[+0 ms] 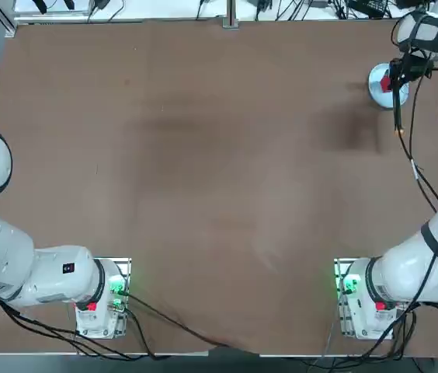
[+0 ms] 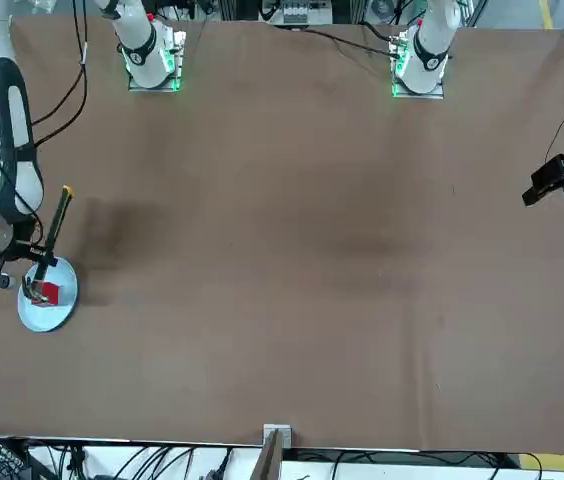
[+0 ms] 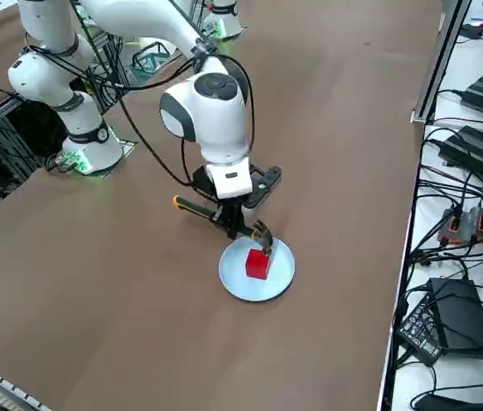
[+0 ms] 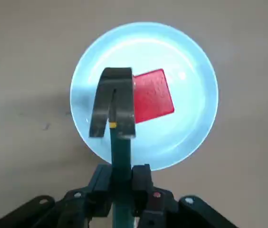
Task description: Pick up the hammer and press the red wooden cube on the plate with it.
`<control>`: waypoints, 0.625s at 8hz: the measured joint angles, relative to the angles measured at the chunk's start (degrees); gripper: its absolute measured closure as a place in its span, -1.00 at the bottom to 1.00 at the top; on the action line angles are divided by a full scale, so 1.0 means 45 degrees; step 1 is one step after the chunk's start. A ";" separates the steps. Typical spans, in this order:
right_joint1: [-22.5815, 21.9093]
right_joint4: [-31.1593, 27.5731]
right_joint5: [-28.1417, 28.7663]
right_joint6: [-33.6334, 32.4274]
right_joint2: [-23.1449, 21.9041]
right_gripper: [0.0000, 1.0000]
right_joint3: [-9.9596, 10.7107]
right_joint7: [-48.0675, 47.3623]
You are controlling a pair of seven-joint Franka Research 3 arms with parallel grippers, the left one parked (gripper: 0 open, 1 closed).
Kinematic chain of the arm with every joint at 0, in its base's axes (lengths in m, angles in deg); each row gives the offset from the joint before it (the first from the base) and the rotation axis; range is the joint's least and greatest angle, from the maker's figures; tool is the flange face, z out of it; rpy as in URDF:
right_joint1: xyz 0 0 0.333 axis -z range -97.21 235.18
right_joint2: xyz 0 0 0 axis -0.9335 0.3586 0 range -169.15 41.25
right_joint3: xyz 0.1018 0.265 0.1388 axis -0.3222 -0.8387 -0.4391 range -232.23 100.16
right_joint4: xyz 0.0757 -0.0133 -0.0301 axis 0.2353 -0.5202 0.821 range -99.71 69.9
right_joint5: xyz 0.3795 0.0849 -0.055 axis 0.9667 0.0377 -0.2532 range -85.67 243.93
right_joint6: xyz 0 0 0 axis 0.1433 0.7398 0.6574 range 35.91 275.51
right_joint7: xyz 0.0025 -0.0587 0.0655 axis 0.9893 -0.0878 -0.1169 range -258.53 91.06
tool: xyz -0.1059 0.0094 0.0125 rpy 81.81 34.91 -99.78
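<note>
The light blue-white plate [image 1: 377,75] lies near the table's far right corner, with the red wooden cube [image 1: 386,83] on it. My right gripper [image 3: 229,218] is shut on the hammer's dark green handle [image 3: 197,206], just short of the plate's rim [image 3: 235,282]. The orange-yellow end tip [image 2: 66,190] points back toward the robot's side. In the wrist view the hammer's head [image 4: 112,102] hangs over the plate [image 4: 191,71] along one edge of the cube [image 4: 153,97], beyond the fingertips [image 4: 142,178]. Whether head and cube touch, I cannot tell.
The table's right edge [image 3: 413,223] runs close past the plate, with cables and power units [image 3: 456,321] beyond it. A short metal post [image 1: 230,22] stands at the far edge. The brown tabletop [image 1: 203,171] spreads wide to the left.
</note>
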 joint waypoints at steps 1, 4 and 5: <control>0.0017 0.0170 0.0000 -0.0116 -0.0149 0.59 0.0015 0.0129; 0.0163 0.0506 -0.0002 -0.1015 -0.0484 0.59 0.0134 0.0595; 0.0257 0.0466 -0.0002 -0.1061 -0.0292 0.59 0.0134 0.0678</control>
